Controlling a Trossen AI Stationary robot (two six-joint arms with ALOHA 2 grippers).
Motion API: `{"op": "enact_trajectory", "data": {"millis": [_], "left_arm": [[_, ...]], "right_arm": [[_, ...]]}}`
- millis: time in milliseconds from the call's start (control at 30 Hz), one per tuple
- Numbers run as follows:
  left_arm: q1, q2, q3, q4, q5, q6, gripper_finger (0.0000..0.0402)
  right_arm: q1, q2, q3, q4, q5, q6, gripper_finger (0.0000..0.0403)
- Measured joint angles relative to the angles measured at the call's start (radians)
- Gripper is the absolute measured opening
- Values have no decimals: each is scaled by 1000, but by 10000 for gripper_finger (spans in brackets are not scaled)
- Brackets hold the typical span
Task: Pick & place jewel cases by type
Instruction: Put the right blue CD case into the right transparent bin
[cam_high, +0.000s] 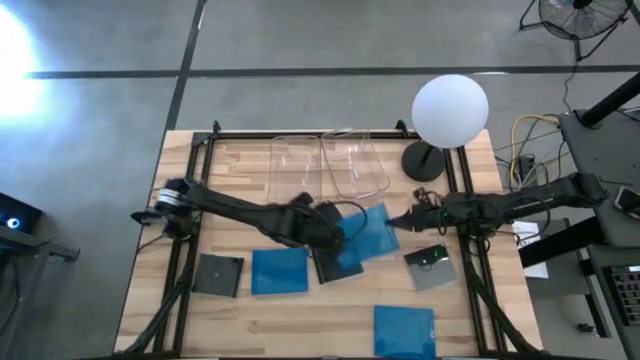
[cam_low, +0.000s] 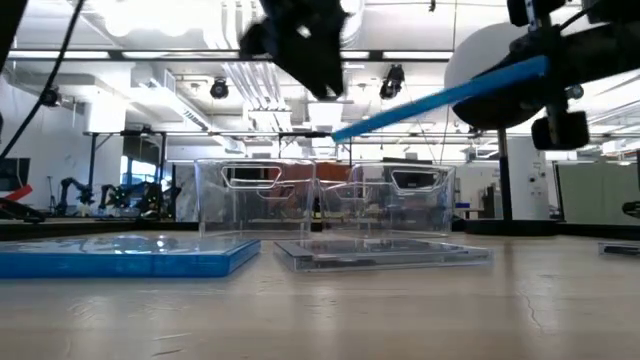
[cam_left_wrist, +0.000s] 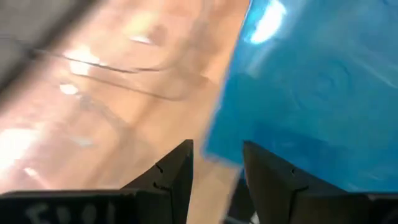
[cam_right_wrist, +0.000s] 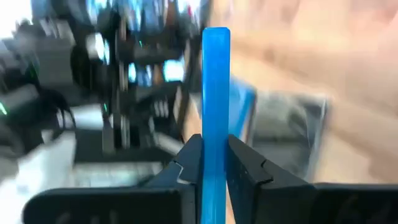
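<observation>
Right wrist view: 2 dark fingers (cam_right_wrist: 186, 163) of the right gripper (cam_right_wrist: 214, 158) pinch a blue jewel case (cam_right_wrist: 216, 87) edge-on at lower centre; the case stands vertical up the middle of the frame.

Left wrist view: the left gripper (cam_left_wrist: 216, 163), fingers spread and holding nothing, sits at bottom centre just beside the lower left corner of the same blue case, which fills the right half.

High view: at centre, the lifted blue case (cam_high: 368, 236) hangs between both grippers, below 2 clear bins (cam_high: 330, 165) at upper centre. Other cases lie flat: 1 blue at lower centre-left (cam_high: 279, 271), 1 blue at lower right (cam_high: 404, 331), dark ones at lower left (cam_high: 219, 275), centre (cam_high: 334, 266) and right of centre (cam_high: 431, 268).

Low view: the held case slants across the upper right, clear of the bins' rims.

Handling, as a judgement: the grip is on 1 edge only, so the case may pivot; carry it slowly, level it above the chosen bin, and keep the left arm clear.
</observation>
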Motion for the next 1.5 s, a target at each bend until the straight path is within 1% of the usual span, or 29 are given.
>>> {"op": "enact_trajectory", "data": {"millis": [67,133,200,300,367,433,467,533,667,767,867,967,1067,1133,1200,1267,1367,1500], "left_arm": [[1,-60,-18,-55,-43,-34,122],[2,-127,-37,-98,-85,-84,122],[1,-197,-67,-134,-131,-142,122],[1,-306,-124,-145,-194,-217,122],[1,-376,-165,-140,-240,-246,122],[1,-439,-212,-140,-271,-262,122],[1,-469,-237,-138,-279,-264,122],[1,-524,-285,-140,-283,-267,122],[2,-618,-371,-139,-290,-259,122],[2,-679,-421,-137,-291,-237,122],[2,-738,-462,-139,-288,-225,122],[3,-793,-495,-140,-286,-175,122],[6,-846,-526,-139,-285,-117,122],[8,-877,-545,-140,-296,-88,122],[8,-902,-559,-138,-306,-65,122],[9,-922,-566,-139,-317,-50,122],[11,-943,-576,-135,-342,-27,122],[13,-955,-578,-133,-364,-5,122]], "right_arm": [[2,-24,17,-25,85,6,35],[5,-25,52,-39,203,2,35],[15,-14,90,-42,392,-18,35],[27,28,162,-38,683,-57,35],[38,75,212,-41,848,-52,35],[51,140,262,-40,988,11,38],[54,181,286,-42,1043,47,42],[55,280,341,-40,1099,101,45],[50,497,435,-49,1144,251,41],[32,617,495,-111,1173,425,39],[6,698,551,-239,1177,597,39],[-26,763,619,-421,1169,689,39],[-76,817,712,-640,1079,726,39],[-108,859,772,-804,976,720,41],[-137,901,827,-889,859,751,47],[-156,940,862,-929,773,775,58],[-176,1000,905,-923,689,844,78],[-190,1047,968,-921,670,830,109]]}}
